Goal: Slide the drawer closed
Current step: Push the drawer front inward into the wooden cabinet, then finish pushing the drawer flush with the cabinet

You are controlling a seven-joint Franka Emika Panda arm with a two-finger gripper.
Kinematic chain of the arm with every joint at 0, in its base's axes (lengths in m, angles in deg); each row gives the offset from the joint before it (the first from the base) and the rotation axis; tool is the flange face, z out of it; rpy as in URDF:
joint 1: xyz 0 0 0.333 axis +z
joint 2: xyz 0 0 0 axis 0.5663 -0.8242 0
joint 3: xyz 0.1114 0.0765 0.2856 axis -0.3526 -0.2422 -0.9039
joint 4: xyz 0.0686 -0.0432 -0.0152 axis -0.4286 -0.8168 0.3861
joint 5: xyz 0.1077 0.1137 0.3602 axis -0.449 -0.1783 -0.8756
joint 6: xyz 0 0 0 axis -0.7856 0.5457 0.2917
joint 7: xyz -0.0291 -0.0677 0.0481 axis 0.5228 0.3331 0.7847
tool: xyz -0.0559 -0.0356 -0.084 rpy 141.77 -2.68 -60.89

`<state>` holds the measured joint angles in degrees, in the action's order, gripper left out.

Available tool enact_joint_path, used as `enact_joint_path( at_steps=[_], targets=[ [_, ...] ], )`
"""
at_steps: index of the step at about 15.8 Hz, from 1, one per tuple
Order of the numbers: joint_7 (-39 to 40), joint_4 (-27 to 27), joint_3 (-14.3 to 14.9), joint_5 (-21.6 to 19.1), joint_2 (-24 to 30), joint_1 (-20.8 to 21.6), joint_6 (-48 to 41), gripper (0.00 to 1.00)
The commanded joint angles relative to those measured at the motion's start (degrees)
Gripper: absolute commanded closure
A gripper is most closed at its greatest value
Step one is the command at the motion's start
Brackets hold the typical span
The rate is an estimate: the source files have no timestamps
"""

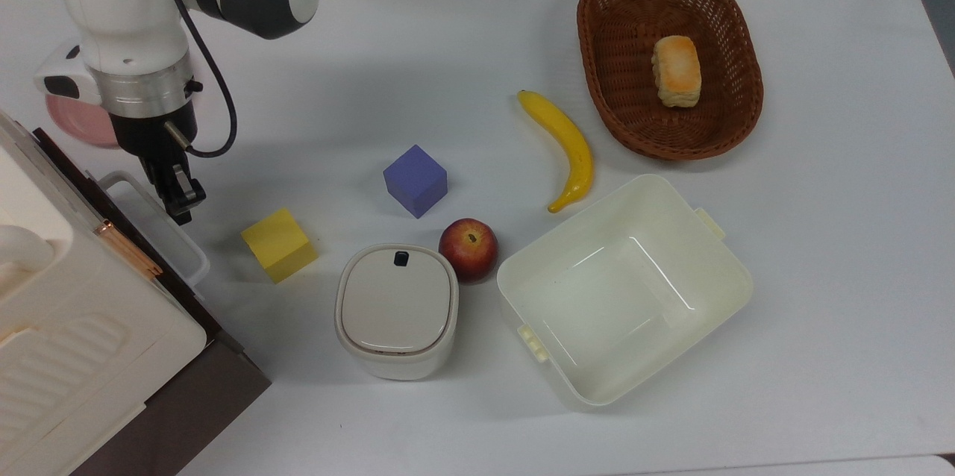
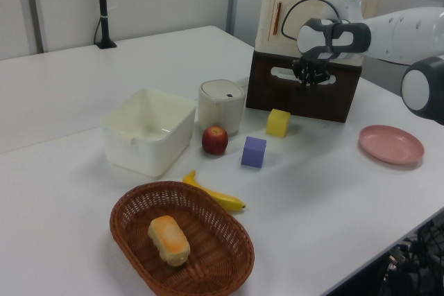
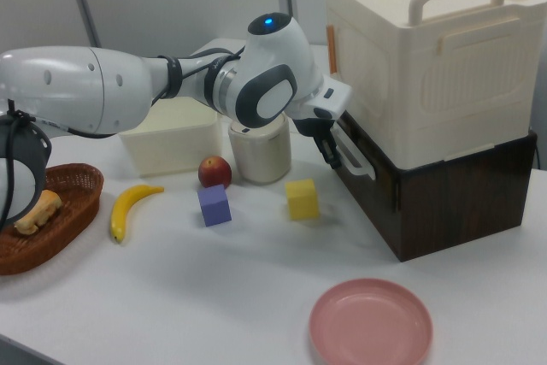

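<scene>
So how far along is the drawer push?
Nearly done: in the right view the drawer front sits about flush with the dark cabinet. In hand: the gripper is at the white handle. Left: confirm it is fully seated, then back away.
</scene>
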<state>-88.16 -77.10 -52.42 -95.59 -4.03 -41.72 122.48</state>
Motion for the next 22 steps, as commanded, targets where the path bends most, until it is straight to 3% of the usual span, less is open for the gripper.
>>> enact_joint_path(
  at_steps=[1,11,15,22],
  targets=[
    [-0.6,2.4,0.3,-1.0,-1.8,-0.1,0.9,1.00],
    [-2.0,4.6,0.1,-0.5,-3.0,-0.9,0.9,1.00],
    [8.8,-1.6,-0.6,-0.1,1.0,-0.3,0.9,1.00],
    [10.3,-8.1,-3.7,5.4,5.8,3.0,0.4,1.00]
  ],
)
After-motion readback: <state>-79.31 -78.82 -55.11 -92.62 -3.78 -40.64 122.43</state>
